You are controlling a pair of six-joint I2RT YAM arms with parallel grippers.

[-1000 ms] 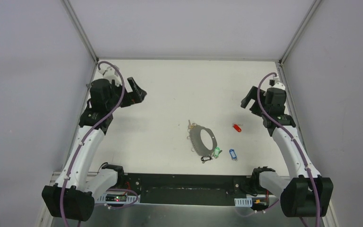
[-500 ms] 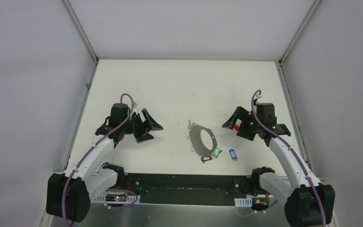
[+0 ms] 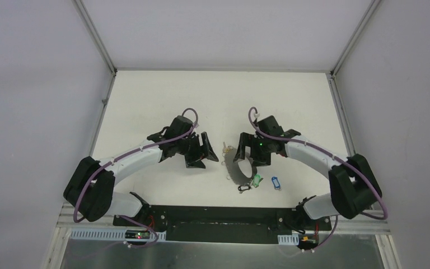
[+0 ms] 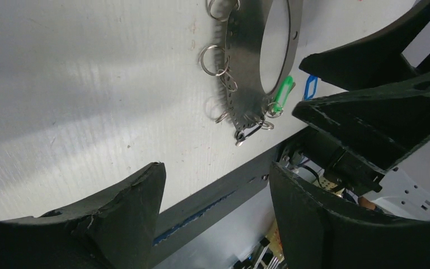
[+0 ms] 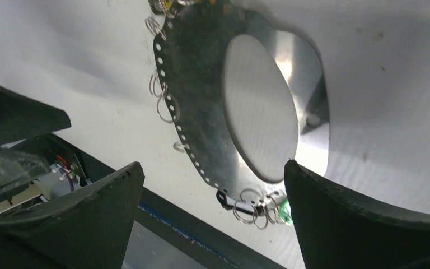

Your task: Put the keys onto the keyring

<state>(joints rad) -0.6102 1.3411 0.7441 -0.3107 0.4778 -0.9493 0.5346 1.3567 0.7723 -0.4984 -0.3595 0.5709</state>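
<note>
Black tools (image 3: pixel 204 156) (image 3: pixel 242 154) now beside keyring (image 3: pixel 234 172)

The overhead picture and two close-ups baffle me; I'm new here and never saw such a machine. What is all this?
Two robot arms are bolted at the near edge of a table. The overhead picture comes from a fixed camera above and behind them. Each close-up comes from a camera on one arm's wrist, so the dark shapes at its edges are that arm's own fingers. The left pincer and the right pincer are both open and hold nothing. Close by them lies a large grey keyring with small silver rings along its rim. A green-tagged key sits at its near edge; a blue-tagged key lies apart to its right.
</note>
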